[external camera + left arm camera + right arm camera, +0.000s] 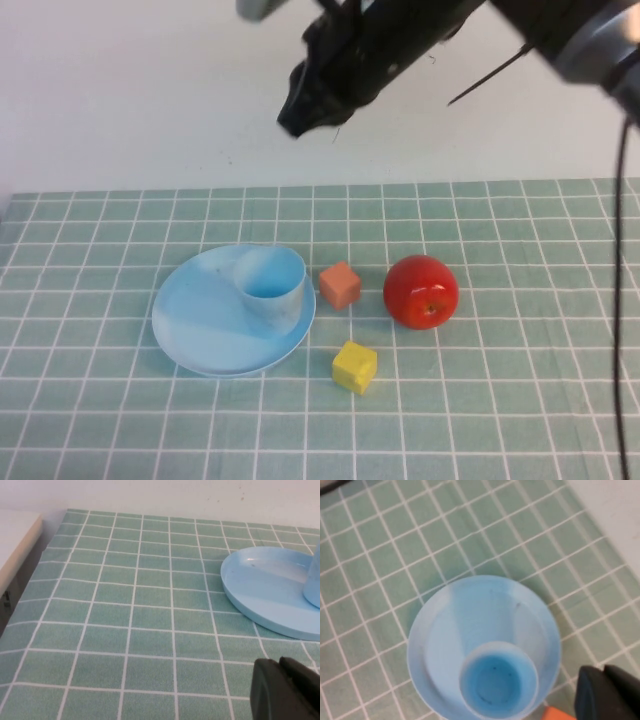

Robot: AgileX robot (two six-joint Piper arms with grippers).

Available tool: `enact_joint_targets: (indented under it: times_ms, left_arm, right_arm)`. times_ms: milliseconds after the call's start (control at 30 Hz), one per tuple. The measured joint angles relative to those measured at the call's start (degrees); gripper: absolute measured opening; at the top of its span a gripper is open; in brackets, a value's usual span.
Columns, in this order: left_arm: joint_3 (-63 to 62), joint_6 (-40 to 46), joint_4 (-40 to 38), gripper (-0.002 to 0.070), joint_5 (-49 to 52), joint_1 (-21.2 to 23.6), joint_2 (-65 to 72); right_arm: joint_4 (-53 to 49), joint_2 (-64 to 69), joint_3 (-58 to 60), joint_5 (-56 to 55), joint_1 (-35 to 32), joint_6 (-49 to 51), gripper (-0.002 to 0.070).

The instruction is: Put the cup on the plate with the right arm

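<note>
The light blue cup [271, 290] stands upright on the right part of the light blue plate [200, 325]. The right wrist view looks down into the cup [497, 685] on the plate [440, 630]. My right gripper [298, 112] is raised high above the table, behind the plate; its fingers [607, 692] are shut and empty. My left gripper [282, 687] is shut and empty, well above the mat to the left of the plate [260, 587]; an edge of the cup [314, 582] shows there.
An orange cube [340, 285], a red apple [421, 291] and a yellow cube [355, 367] lie right of the plate on the green tiled mat [100, 420]. A white wall runs behind the mat.
</note>
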Motion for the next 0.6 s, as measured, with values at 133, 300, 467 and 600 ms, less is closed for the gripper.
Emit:
enact_joint_targets:
  times_ms: [133,300,467,600]
  left_arm:
    - [0.0,0.0,0.0,-0.0003,0.0,0.0,0.0]
    - [0.0,0.0,0.0,-0.0003,0.0,0.0,0.0]
    - [0.0,0.0,0.0,-0.0003,0.0,0.0,0.0]
    - [0.0,0.0,0.0,-0.0003,0.0,0.0,0.0]
  right_arm:
    - [-4.7,-7.7,3.9,0.0,0.0,1.8,0.0003]
    - [-13.0,-19.3,14.6,0.0,0.0,3.8,0.0000]
    - [-18.1,-31.7,32.0,0.0,0.0,5.5,-0.0001]
    - [-18.5,-41.4,45.5,0.0,0.0,7.1,-0.0002]
